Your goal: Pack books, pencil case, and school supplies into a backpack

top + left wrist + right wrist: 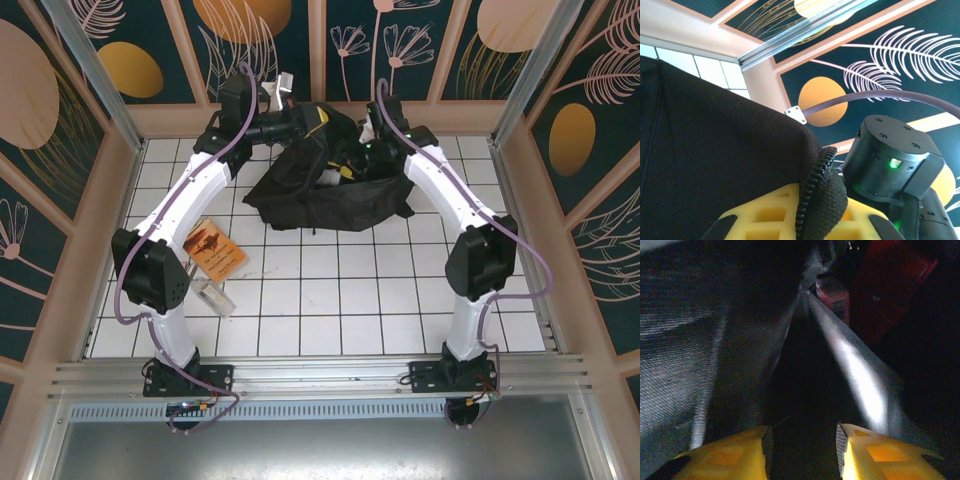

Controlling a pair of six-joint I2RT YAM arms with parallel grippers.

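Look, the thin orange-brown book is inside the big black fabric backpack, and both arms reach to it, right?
No. In the top view the thin orange-brown book lies on the white tiled table, outside the big black fabric backpack. Both arms do reach to the backpack.

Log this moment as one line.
left gripper: shut on backpack | right gripper: open inside backpack | book: on table

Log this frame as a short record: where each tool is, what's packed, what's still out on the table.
left tool: shut on the zippered edge of the backpack
right tool: open, reaching inside the backpack, nothing between its fingers
inside backpack: pink box, red item
on table: book, clear item, both beside the left arm
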